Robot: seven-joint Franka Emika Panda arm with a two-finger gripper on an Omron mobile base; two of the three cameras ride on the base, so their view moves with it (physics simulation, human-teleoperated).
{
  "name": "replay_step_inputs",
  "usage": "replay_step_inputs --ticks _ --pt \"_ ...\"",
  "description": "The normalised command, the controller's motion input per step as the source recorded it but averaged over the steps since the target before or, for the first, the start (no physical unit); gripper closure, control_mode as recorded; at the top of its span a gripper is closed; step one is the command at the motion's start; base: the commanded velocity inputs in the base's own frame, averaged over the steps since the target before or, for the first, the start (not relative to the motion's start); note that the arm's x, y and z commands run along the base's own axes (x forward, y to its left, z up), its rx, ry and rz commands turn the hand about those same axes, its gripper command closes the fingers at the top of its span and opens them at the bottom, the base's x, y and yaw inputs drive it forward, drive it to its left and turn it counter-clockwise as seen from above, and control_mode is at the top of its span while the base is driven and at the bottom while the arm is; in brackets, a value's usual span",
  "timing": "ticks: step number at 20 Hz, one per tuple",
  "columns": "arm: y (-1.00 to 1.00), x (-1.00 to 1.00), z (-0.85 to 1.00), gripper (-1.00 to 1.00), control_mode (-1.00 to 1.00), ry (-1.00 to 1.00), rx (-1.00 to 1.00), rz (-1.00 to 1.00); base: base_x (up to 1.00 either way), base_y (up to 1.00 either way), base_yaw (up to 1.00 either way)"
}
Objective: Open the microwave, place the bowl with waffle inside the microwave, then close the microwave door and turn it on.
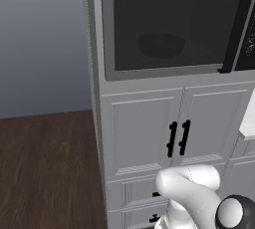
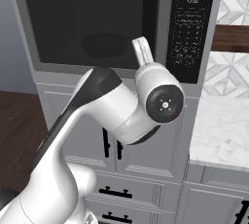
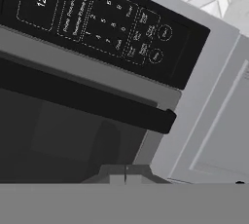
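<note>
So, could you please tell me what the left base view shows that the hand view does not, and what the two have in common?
Left base view alone: the bowl dim behind the shut microwave door, and the dark wood floor. Hand view alone: the control panel close enough to read its clock, with the shut gripper below the door. Both: the door's black bar handle and at least part of the grey cabinet doors below.

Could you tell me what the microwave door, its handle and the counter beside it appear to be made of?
The microwave door looks like dark tinted glass in a matte grey, metal-like frame: the bowl shows dimly through it. Its handle is a smooth black bar, plastic or coated metal; hard to tell. The counter looks like polished white marble, given its faint grey veining.
</note>
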Motion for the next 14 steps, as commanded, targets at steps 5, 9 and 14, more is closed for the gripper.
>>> replay_step_inputs --ticks 5,9,14 --pt "-0.16 0.0 -0.04 1.0 -1.0 0.0 0.05 -0.01 0.0 0.0 0.0" --pt "-0.09 0.0 -0.1 1.0 -1.0 -0.02 0.1 -0.04 0.0 0.0 0.0" --pt "-0.11 0.0 0.0 1.0 -1.0 -0.06 0.03 -0.02 0.0 0.0 0.0"
